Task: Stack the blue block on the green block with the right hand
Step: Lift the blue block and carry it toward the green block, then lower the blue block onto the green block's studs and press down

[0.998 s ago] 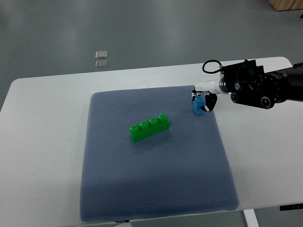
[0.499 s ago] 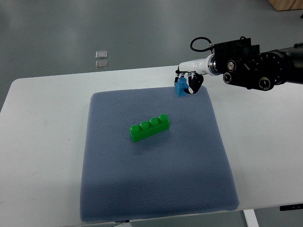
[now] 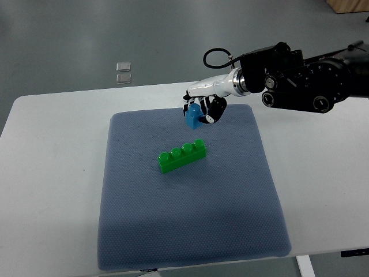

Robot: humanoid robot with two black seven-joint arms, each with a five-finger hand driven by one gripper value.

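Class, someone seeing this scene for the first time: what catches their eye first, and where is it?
The bright green block lies mid-mat on the grey-blue mat. Just beyond it, the right hand grips a blue block above the mat's far edge, its bulky black arm entering from the right.

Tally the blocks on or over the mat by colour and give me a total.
Blue block, held in the right hand: 1
Green block, lying on the mat: 1
Total: 2
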